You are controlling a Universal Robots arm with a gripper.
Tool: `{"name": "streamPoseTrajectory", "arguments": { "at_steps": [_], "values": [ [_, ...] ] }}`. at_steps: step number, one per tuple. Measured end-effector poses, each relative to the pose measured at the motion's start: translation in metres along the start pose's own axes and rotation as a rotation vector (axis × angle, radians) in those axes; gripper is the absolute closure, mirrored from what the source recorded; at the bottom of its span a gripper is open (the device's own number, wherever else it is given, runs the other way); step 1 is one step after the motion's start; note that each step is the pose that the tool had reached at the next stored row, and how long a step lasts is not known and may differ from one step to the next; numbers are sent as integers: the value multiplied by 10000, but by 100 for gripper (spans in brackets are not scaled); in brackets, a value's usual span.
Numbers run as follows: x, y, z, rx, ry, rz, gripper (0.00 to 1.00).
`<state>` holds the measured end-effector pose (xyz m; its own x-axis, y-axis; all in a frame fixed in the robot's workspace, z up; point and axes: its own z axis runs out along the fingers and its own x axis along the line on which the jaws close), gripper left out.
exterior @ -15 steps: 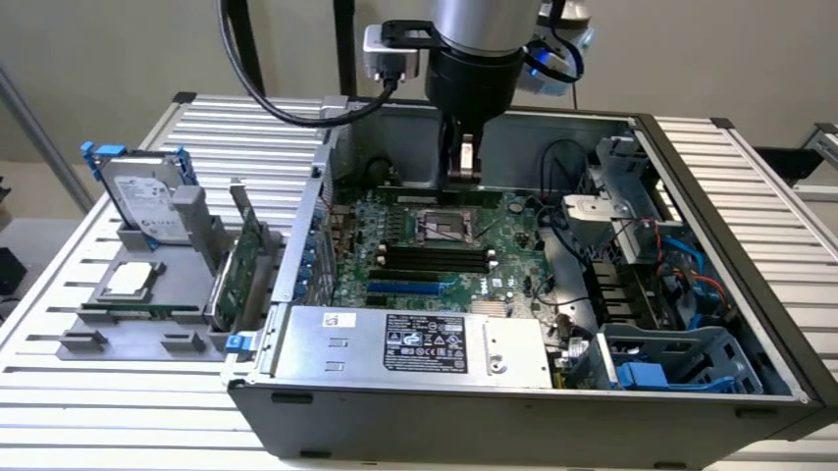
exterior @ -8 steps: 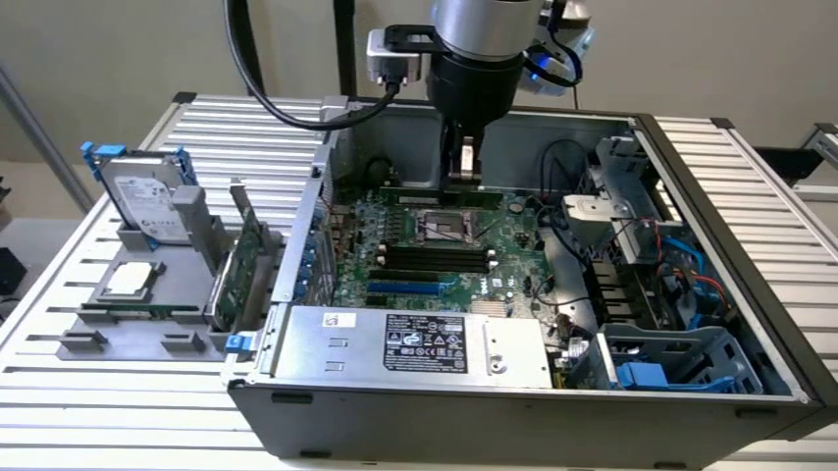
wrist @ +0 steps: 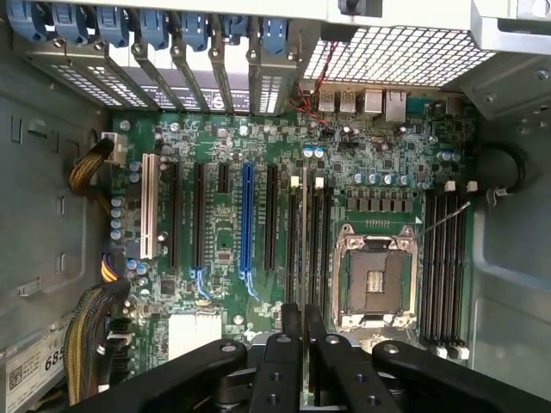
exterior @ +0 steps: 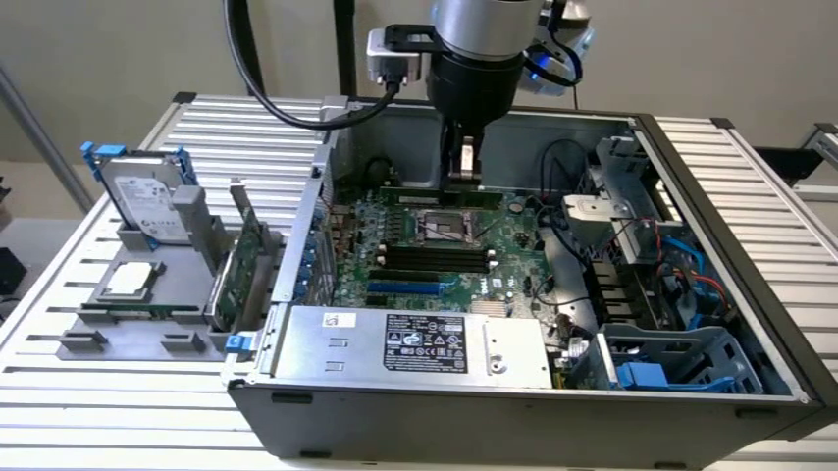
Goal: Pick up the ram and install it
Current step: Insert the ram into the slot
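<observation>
Over the motherboard (exterior: 433, 270), the gripper (exterior: 461, 175) clamps the ram (exterior: 416, 195); a sticker (wrist: 39, 366) shows "68".

The ram (wrist: 304, 232) is seen edge-on, its near part hidden inside the clamped pincer (wrist: 303, 314).

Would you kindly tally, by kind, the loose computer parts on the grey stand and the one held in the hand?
Hard drive: 1
Expansion card: 1
Processor: 1
Ram, gripped in the hand: 1
Total: 4
</observation>
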<state>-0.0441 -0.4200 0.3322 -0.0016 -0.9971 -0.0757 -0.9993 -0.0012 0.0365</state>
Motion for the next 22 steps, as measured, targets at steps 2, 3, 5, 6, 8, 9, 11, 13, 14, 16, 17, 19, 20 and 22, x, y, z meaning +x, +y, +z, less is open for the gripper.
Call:
{"name": "streamPoseTrajectory", "arguments": {
  "at_steps": [2, 3, 5, 6, 8, 9, 11, 13, 14, 16, 17, 19, 20, 22],
  "values": [
    [0, 0, 0, 0, -1, 0, 100],
    [0, 0, 0, 1, -1, -1, 100],
    [0, 0, 0, 1, -1, 0, 100],
    [0, 0, 0, 0, -1, -1, 100],
    [0, 0, 1, 1, -1, -1, 100],
    [0, 0, 0, 0, -1, 0, 100],
    [0, 0, 0, 0, -1, -1, 100],
    [-3, 0, 3, 0, 5, 0, 100],
    [-9, 0, 7, 0, 18, 2, 100],
    [-35, -1, 25, 0, 55, 2, 100],
    [-54, -1, 39, 0, 70, 3, 100],
    [-84, -3, 68, -1, 104, 4, 100],
    [-93, -3, 84, -1, 121, 5, 100],
    [-98, -6, 120, -1, 142, 4, 100]
  ]
}}
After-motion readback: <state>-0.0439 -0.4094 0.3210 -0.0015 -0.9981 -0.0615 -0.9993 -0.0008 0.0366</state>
